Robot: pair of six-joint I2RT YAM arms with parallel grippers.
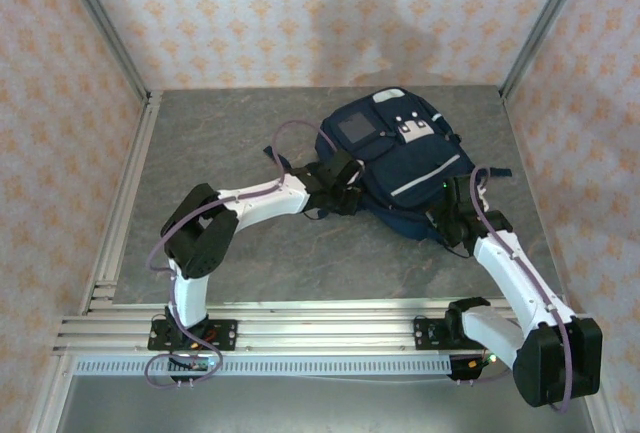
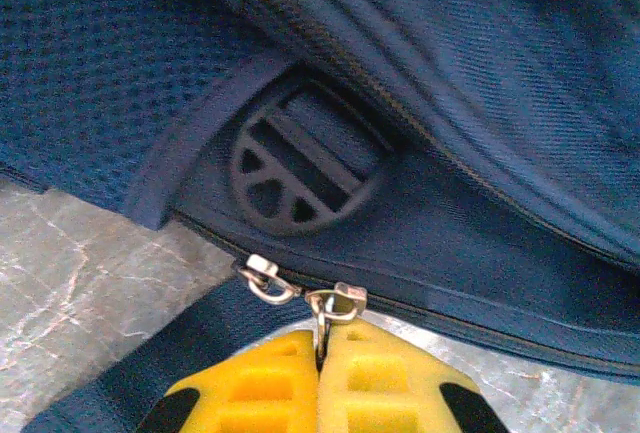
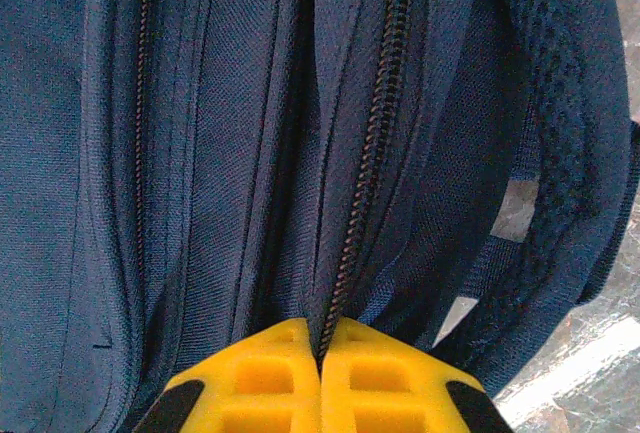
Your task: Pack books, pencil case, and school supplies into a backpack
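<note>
- Lying on the desk (image 1: 250, 253), the backpack (image 1: 395, 158) sits far, right of middle.
- Left end effector (image 2: 320, 353) pinches its little metal zipper pull (image 2: 333, 301).
- Right end effector (image 3: 320, 348) is squeezed together on cloth (image 3: 230, 153) by a zipper (image 3: 375, 153).
- Soft, floppy cloth; the pull looks best to hold.

Soft, even light fills the overhead view; a broad, blurry shadow lies on the back wall (image 1: 370, 23) behind the backpack (image 1: 400, 153), whose navy fabric reads dark. In the left wrist view the buckle (image 2: 300, 168) is slightly soft, the zipper pull (image 2: 335, 303) glints, and the left gripper (image 2: 320, 368) blurs near the lens. In the right wrist view the zipper teeth (image 3: 375, 143) are crisp, while the table (image 3: 580, 353) glares white at lower right
</note>
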